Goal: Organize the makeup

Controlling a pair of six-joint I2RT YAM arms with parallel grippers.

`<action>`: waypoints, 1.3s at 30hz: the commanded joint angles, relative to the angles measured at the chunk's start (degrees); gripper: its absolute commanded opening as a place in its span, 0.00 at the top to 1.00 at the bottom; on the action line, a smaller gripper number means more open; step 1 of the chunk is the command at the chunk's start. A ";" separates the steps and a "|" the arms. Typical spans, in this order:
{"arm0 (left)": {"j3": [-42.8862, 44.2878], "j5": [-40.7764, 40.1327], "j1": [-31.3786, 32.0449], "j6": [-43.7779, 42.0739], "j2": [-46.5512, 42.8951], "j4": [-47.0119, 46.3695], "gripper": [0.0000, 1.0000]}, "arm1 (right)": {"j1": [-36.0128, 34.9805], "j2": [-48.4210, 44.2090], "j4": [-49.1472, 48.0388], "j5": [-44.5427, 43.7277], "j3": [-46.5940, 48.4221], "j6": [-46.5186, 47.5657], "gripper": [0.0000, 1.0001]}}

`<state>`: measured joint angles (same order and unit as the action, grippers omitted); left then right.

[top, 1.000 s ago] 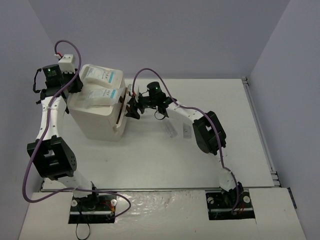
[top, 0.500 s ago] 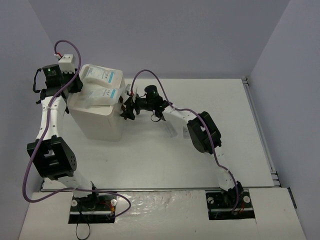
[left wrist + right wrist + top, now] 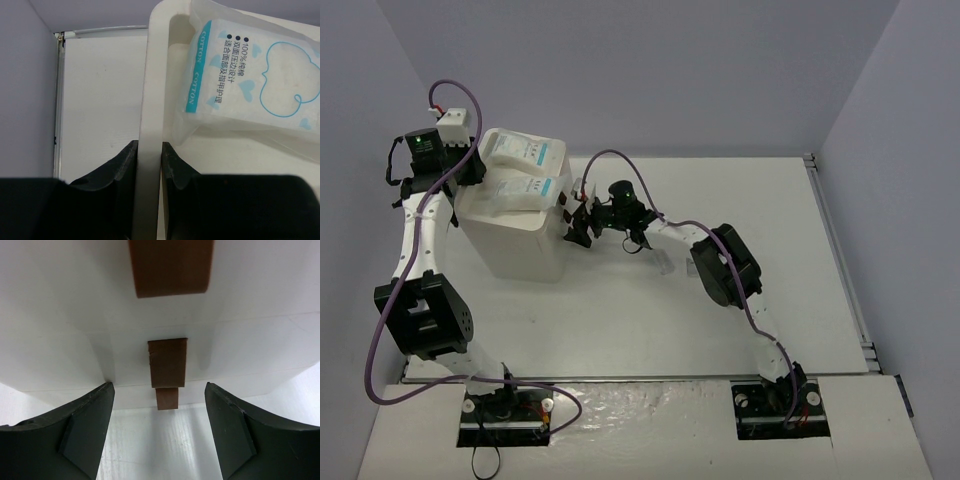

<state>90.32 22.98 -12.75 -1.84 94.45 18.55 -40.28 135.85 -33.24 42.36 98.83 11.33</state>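
Two flat white packets with teal labels lie on top of the large white box. One packet fills the upper right of the left wrist view. My left gripper is shut on the box's top rim, one finger on each side. My right gripper is open and empty, close against the box's drawer front, with a dark red-brown knob between its fingers. A small clear tube lies on the table by the right arm. Brushes and the brown stick are out of view.
A second knob sits higher on the drawer front. The table is white, with walls close behind and at both sides. The right arm stretches across the middle towards the box.
My right gripper has moved down, close to the box's drawer side. The drawer that stuck out a second ago now sits flush. The left arm has not moved.
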 commanded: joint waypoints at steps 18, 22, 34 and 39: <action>-1.73 5.69 3.28 6.41 3.45 3.88 1.00 | -0.57 5.23 -4.70 -0.66 5.81 0.84 0.33; -1.82 5.76 3.44 6.31 3.47 3.98 1.00 | -0.41 4.93 -5.23 -0.23 5.95 0.59 0.34; -1.73 5.85 3.44 6.41 3.63 4.13 1.00 | -0.35 -0.71 -5.57 0.37 3.21 2.86 0.40; -1.64 5.85 3.44 6.41 3.81 4.13 1.00 | -0.36 -2.34 -5.62 0.75 2.94 3.08 0.44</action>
<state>90.41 23.00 -12.73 -1.58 94.52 18.61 -40.29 141.03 -33.20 41.02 100.88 13.41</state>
